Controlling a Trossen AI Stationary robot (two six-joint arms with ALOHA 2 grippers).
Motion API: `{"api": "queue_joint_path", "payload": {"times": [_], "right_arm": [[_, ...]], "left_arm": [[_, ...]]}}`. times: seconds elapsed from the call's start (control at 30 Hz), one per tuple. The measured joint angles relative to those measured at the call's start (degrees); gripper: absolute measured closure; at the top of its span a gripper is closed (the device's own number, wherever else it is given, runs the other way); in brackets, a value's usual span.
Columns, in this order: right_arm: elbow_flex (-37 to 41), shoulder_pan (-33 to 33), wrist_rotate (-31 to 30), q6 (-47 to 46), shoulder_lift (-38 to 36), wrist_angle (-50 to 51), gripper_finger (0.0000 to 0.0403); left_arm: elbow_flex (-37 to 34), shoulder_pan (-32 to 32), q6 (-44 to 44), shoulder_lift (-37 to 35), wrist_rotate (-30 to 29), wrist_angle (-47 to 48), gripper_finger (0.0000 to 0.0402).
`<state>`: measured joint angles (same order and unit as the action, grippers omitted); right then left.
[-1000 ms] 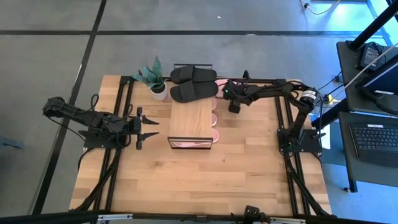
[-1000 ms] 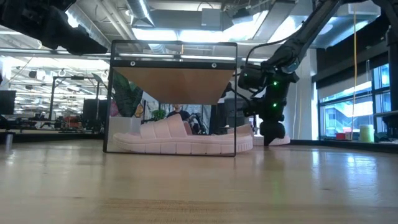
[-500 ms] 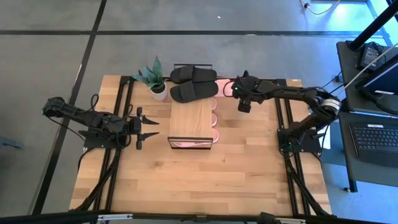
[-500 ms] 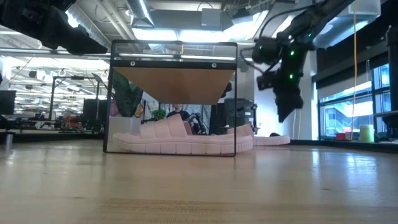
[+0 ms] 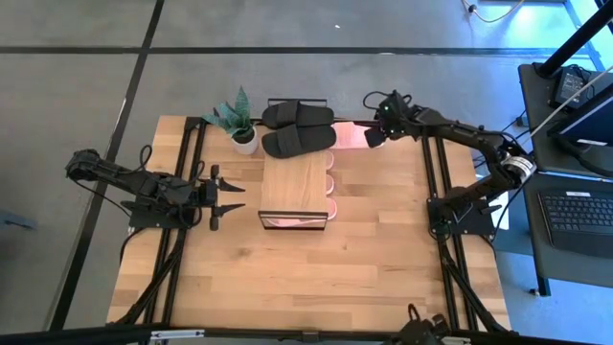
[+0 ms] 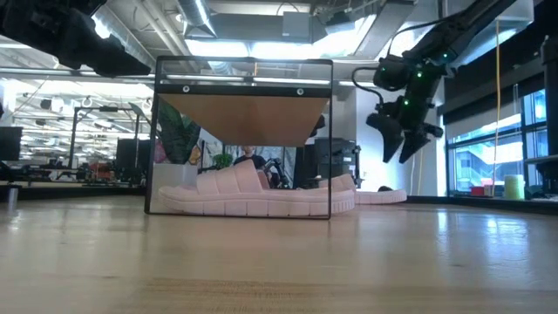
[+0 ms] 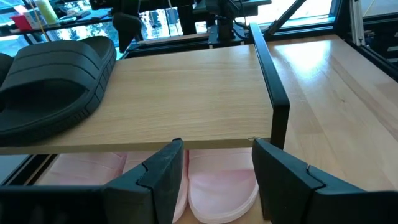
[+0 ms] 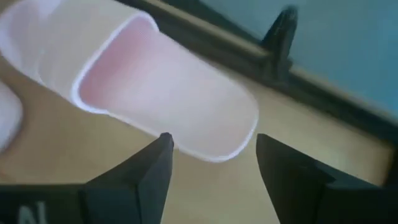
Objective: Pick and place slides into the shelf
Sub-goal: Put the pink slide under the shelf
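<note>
Right hand (image 5: pixel 376 137) open, empty, raised above pink slide (image 5: pixel 351 136) at counter's (image 5: pixel 383 249) far edge. Left hand (image 5: pixel 222 195) open, empty, facing shelf (image 5: pixel 295 182).

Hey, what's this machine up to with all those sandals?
It is putting slides on a small wood-topped shelf. The right gripper hangs open above a light pink slide at the table's far edge, holding nothing. The left gripper waits open beside the shelf. Black slides sit at the shelf's back; pink ones lie underneath.
</note>
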<state>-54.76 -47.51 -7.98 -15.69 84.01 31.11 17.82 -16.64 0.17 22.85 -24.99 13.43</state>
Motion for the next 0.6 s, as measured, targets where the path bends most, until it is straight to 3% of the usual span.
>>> {"api": "queue_joint_path", "payload": {"times": [0.07,0.2,0.43,0.6], "right_arm": [[0.00,-1.04,-2.41,2.71,0.00,-0.23,0.0173],[0.02,-2.72,-10.30,-7.53,0.02,2.76,0.0173],[0.02,-3.31,-10.45,-12.61,1.12,2.65,0.0173],[0.02,-4.32,-14.73,-12.61,4.66,3.01,0.0173]], "left_arm": [[0.00,0.00,0.01,0.02,0.00,0.01,0.0217],[0.00,0.00,0.01,0.02,0.00,0.00,0.0217],[0.00,0.00,0.01,0.00,0.00,0.00,0.0217],[0.00,0.00,0.01,0.02,0.00,0.00,0.0217]]}}
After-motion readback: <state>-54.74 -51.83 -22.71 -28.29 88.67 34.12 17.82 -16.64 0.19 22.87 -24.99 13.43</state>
